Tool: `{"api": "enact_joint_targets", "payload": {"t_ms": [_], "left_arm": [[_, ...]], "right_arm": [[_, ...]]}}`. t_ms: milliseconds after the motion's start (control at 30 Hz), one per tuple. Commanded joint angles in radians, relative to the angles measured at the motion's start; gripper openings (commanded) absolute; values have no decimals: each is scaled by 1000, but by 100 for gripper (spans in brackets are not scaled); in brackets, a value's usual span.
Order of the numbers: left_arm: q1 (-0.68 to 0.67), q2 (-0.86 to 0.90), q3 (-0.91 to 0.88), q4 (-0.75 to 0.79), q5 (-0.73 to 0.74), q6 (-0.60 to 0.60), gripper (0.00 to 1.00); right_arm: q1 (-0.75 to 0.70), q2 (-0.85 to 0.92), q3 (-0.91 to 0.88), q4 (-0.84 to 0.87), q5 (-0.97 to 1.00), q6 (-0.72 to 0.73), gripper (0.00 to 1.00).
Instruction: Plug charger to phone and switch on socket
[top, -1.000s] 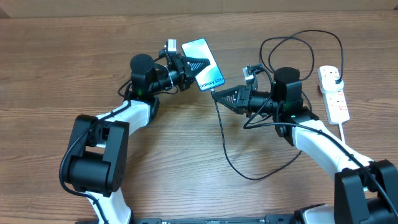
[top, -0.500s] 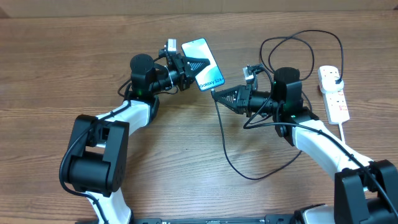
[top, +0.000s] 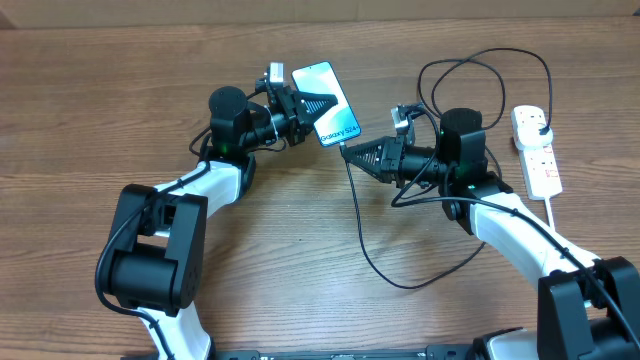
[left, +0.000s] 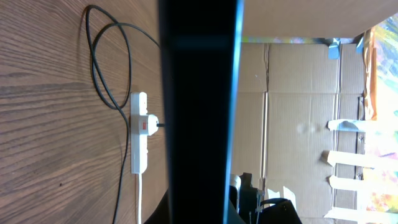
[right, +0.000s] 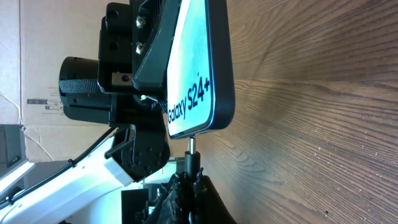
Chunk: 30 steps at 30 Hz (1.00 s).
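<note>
My left gripper is shut on the phone and holds it tilted above the table, blue screen and dark "Galaxy" text up. In the left wrist view the phone stands edge-on and hides the fingers. My right gripper is shut on the charger's connector. The connector's metal tip points at the phone's bottom edge and meets it; whether it is inside, I cannot tell. The charger's black cable loops over the table to a plug in the white socket at the right.
The socket's white cord runs toward the front right beside my right arm. More cable loops at the back, left of the socket. Cardboard boxes stand beyond the table's far edge.
</note>
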Motion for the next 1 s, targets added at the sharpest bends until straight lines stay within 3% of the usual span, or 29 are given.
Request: {"api": "enact_joint_targets", "payload": {"t_ms": [0,967], "left_arm": [[5,3,24,7,42,34,4],[23,3,24,5,66,25,4]], "right_arm": [[-9,3,0,11,18,-3,4],[-8,3,0,11,6,-7,4]]}}
